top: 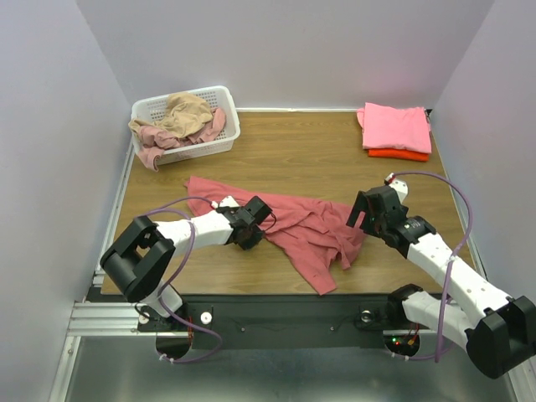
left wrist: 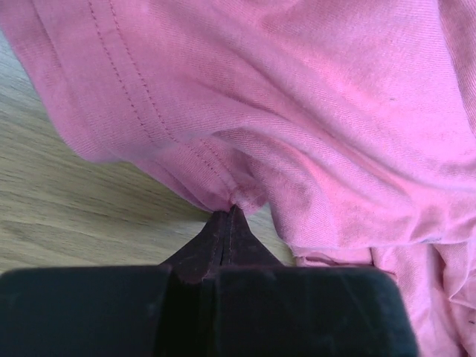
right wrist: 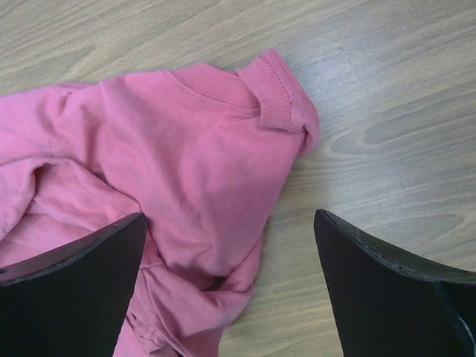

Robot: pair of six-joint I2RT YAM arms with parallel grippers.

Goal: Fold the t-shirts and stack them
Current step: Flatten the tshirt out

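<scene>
No legible txt, labels, brands, nos. or signs anywhere in the three views; nothing on shirts, basket, arms.

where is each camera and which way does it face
Top external: above and behind the robot, looking down on the table; left arm, right arm, basket, stack, red shirt.
Left wrist: on the left arm, facing its left gripper, shut on the red shirt.
Right wrist: on the right arm, looking past its open right gripper at the shirt's ribbed edge.
Shared: all show the red shirt on the table.
</scene>
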